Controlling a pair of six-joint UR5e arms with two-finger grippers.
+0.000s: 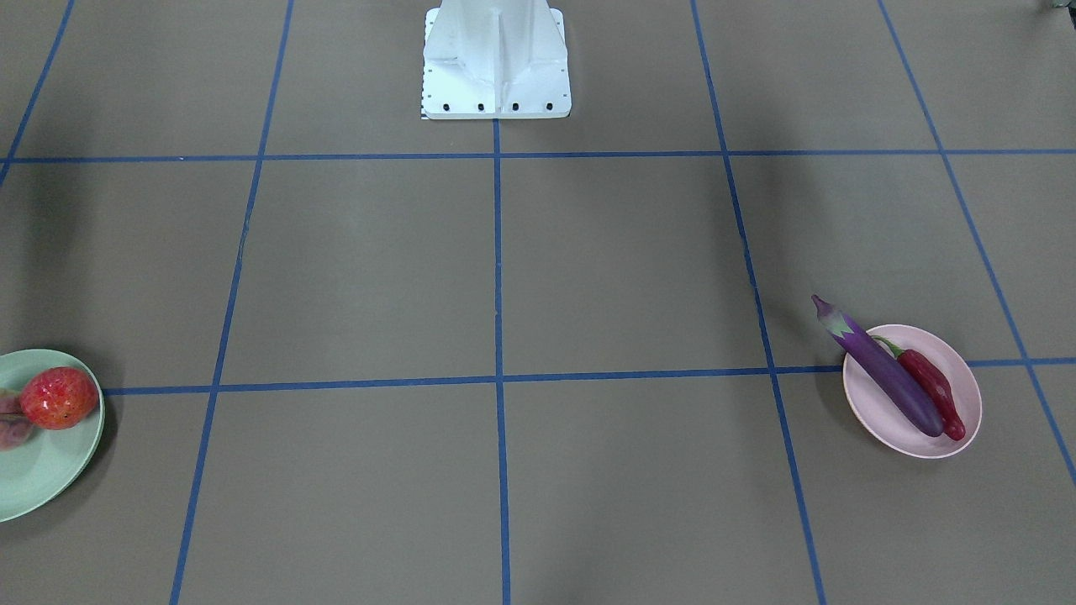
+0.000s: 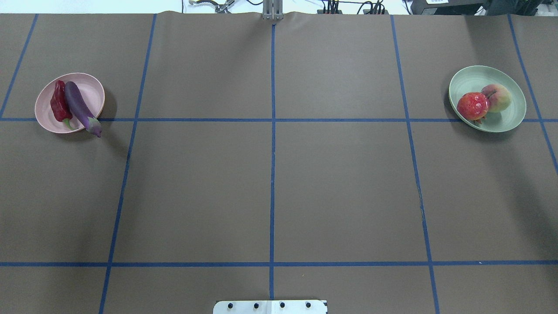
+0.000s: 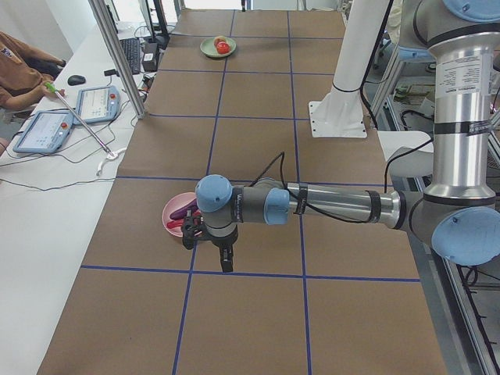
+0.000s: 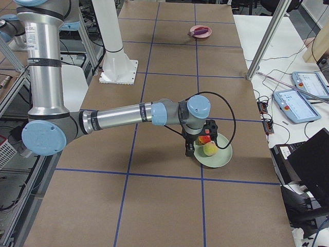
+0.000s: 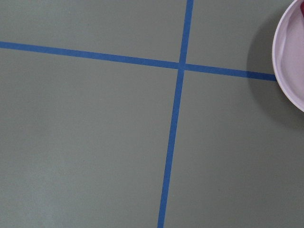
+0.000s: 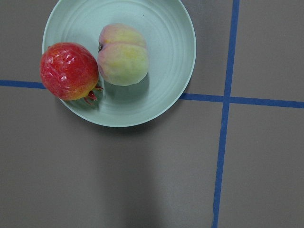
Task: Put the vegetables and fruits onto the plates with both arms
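We are in a robotics lab: a table (image 2: 340, 187) gridded with blue tape (image 2: 272, 174), two industrial arms (image 3: 336, 205) beside a white base (image 1: 496, 59), aluminium posts (image 3: 117, 55), and teach pendants (image 3: 95, 101) and a keyboard (image 3: 130, 55) on a side bench (image 3: 47, 211) where an operator (image 3: 19, 74) sits.

Table topped with a matte brown sheet (image 2: 340, 183), divided into large rectangles by blue tape lines (image 2: 272, 174); a white bolted pedestal (image 1: 496, 76) stands at one long edge. Along the opposite edge runs a white desk (image 3: 47, 234) carrying blue-framed touchscreen pendants (image 3: 97, 102), a black keyboard (image 3: 130, 55), a black mouse (image 3: 76, 80) and loose cables, with a silver aluminium frame post (image 3: 119, 55) rising beside it. Light is even and shadows are soft.
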